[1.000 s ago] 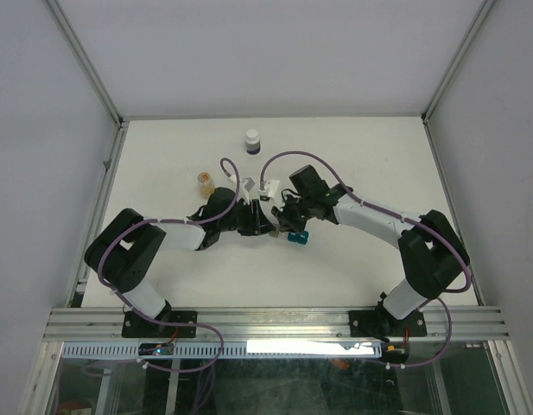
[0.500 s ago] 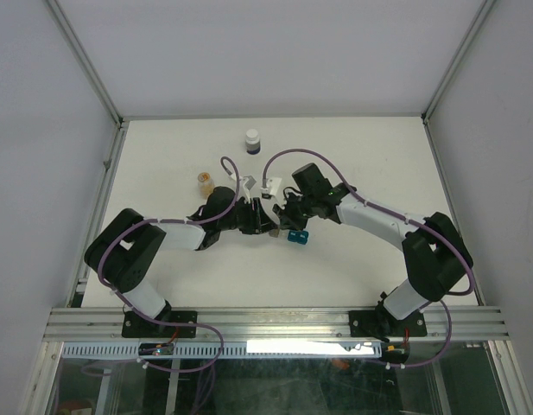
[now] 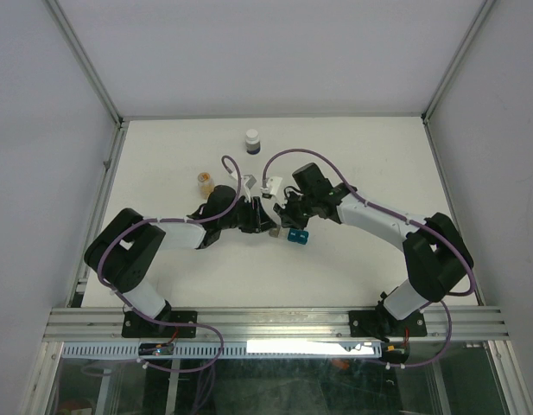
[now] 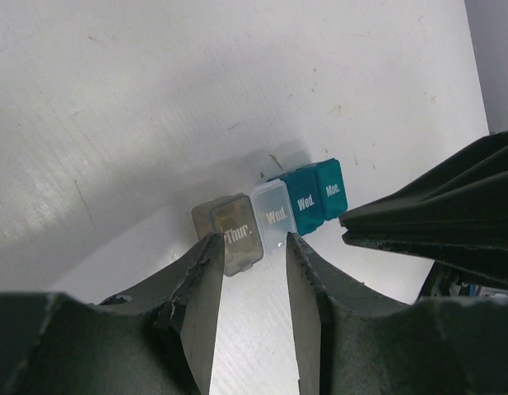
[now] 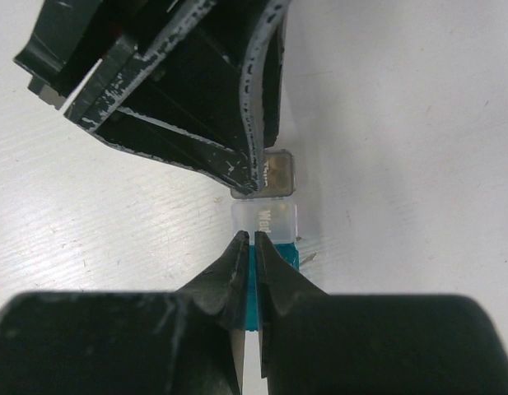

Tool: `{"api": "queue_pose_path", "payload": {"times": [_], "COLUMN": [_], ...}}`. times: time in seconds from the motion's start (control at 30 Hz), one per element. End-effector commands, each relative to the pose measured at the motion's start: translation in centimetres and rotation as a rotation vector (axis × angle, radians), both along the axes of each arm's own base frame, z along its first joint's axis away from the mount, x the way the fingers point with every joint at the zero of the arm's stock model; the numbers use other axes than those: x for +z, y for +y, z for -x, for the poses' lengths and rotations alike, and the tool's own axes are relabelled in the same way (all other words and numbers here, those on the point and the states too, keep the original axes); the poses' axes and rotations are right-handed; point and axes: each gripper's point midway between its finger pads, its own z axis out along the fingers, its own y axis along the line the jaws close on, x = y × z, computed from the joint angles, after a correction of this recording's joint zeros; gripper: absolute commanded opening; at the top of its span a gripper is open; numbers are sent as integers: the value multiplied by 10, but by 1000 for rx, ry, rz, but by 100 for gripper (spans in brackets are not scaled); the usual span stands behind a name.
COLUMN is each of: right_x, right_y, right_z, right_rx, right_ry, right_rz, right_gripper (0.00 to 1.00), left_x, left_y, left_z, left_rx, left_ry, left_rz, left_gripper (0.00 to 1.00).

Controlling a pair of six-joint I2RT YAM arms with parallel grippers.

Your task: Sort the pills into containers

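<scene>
4 small lidded cells sit in one touching row on the table, mid-frame in the left wrist view. From left to right: a grey-brown cell marked "Thur.", a clear cell marked "Wed.", then 2 teal cells marked "Wed." and "Mon." In the top view these containers lie at frame centre, between the 2 arms. The pills show only as an orange-tan mass in a small upright vial. It's upper left of centre in the top view, well apart from the row and from both hands.

The left hand shows at the bottom of its own view. Its fingers are part-way apart, tips flanking the Thur. cell and the near edge of the clear one. The left tip seems to touch the grey-brown corner. Can't tell if it's a real clamp or just a brace.

The right hand is clenched, tips pressed together. The tips rest right at the near edge of the clear cell, above the teal. In the left wrist view it's a dark wedge at right, its point just beside the Mon. cell.

A dark bottle w/ a white cap stands near top-centre of the table, well apart from the rest.
</scene>
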Motion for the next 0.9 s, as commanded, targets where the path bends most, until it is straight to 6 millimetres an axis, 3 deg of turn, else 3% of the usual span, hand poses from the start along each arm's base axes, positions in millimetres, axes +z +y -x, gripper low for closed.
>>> {"api": "queue_pose_path", "payload": {"times": [0.0, 0.67, 0.87], "right_x": [9, -6, 24], "right_y": [9, 8, 11], "right_z": [-11, -9, -9], "right_rx": [8, 4, 16], "right_ry": [-64, -26, -95], "right_rz": [-6, 27, -30], "right_gripper": [9, 9, 8], "left_x": [15, -22, -22], "left_y": [-9, -17, -15], "left_z": [-16, -6, -5], "left_rx": [-3, -67, -57], "left_ry": [-80, 10, 16], "left_rz": [-10, -79, -76], "left_gripper": [36, 33, 30]}}
